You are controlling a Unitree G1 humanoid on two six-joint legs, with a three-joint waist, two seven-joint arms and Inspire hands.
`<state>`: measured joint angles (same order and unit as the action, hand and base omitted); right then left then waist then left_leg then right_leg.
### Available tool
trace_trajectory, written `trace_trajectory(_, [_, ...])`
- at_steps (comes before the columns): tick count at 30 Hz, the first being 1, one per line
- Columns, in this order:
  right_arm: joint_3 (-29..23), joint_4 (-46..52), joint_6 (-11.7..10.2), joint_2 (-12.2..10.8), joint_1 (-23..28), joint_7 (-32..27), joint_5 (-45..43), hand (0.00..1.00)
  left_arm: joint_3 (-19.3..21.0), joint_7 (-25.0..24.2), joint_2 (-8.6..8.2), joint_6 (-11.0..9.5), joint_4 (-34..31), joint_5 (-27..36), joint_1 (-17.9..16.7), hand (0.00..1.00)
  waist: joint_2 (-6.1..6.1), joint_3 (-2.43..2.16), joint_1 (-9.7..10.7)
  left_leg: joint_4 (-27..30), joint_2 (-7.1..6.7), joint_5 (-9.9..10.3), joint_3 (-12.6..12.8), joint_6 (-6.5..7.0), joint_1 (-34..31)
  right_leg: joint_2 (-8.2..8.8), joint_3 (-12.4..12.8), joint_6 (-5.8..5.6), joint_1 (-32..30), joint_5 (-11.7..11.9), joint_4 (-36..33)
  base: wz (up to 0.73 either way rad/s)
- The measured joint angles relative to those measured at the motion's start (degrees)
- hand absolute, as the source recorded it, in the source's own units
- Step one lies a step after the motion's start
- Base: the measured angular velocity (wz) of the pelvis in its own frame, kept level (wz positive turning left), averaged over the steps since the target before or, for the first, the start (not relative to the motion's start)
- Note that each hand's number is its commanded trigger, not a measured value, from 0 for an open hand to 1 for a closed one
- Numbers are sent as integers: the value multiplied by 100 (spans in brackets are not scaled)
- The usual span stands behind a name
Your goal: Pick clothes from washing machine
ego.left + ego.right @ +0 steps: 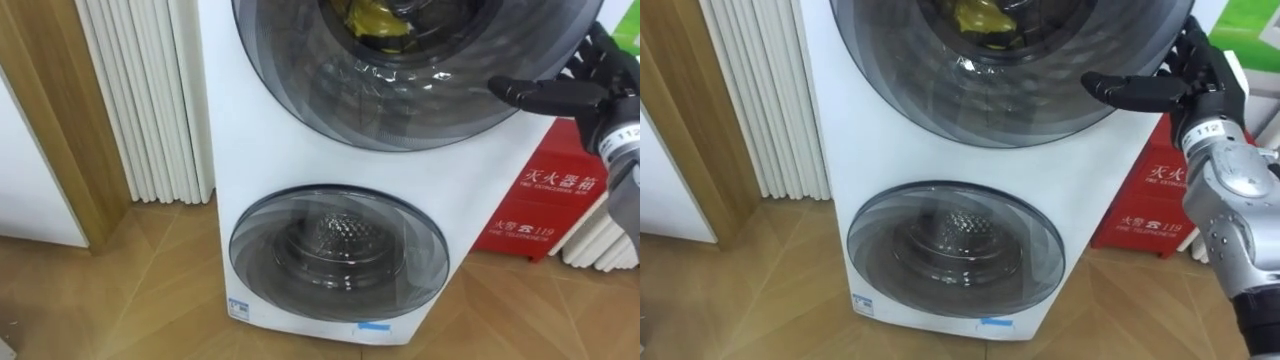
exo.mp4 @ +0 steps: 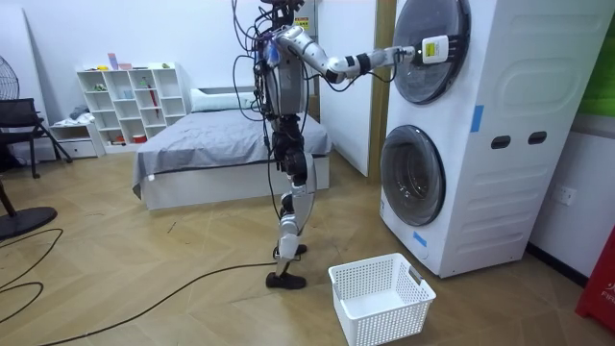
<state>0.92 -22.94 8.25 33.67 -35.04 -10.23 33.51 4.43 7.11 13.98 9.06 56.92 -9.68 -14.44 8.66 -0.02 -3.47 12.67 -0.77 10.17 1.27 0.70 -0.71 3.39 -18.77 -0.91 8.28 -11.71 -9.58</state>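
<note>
A: Checking surroundings first. What's around the washing machine [image 2: 500, 144]?

B: It's a stacked unit with two round doors. Eye views: a ribbed white panel [image 1: 150, 90] and a wooden frame [image 1: 55, 140] in the upper left, and a red box [image 1: 560, 190] on the floor at the right edge, just beside the machine. Room view: a white basket [image 2: 381, 298] at bottom centre, on the floor in front of the lower door [image 1: 338, 252] and near the robot's feet. The bed [image 2: 211, 154] and white shelf [image 2: 130, 101] are in the left half, close together.

A: Anything in the way?

B: The upper door [image 1: 400, 80] looks closed. Its dark glass sits between hand and drum.

A: Where are the clothes?

B: A yellow cloth [image 1: 372, 18] lies inside the upper drum, top centre of the frame, seen through the glass.

A: And the hand?

B: The right hand [image 1: 1192, 85] is at the upper right, at the upper door's right rim. Its thumb points straight left over the rim, and the other fingers are loosely bent and apart, pinching nothing. The cloth is up and left of it, behind the glass, with no contact. Can't tell if the thumb touches the door.
</note>
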Motion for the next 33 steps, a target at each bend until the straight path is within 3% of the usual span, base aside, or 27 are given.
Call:
trace_trajectory(9, [31, -843, -30, 1, -515, 134, 146, 0, 16, -2, 5, 52, -15, -6, -3, 0, -4, 3, -11, 109, -7, 0, -69, 0, -97, 1, -42, 0, -22, 0, 0, 1])
trace_trajectory(13, [22, -974, -29, 1, -561, 167, 152, 0, 16, -34, 6, 68, -18, -10, -10, 0, -7, 3, -10, 212, -23, 1, -169, -1, -205, -1, -186, 0, -29, 0, -1, 16])
trace_trajectory(22, [45, -977, -5, 4, -632, 4, -167, 0, 18, -78, 9, 51, -1, -9, -54, 0, -11, -3, -90, 230, -17, -17, -155, -14, -251, -9, -188, 0, -68, 0, -4, 0])
trace_trajectory(30, [209, 434, 60, 4, -558, -508, -440, 0, 213, -76, 38, -48, 49, 4, -75, 0, -96, -25, -73, 46, 34, -24, 135, -22, -116, 10, -145, 0, -144, 0, 3, -19])
trace_trajectory(33, [172, 1227, 63, 2, -34, -622, -741, 0, 209, -26, 36, -94, 60, 74, -79, 0, -125, -21, -75, -105, 37, -27, 162, -25, 93, 3, -3, 0, -57, 0, -2, -17])
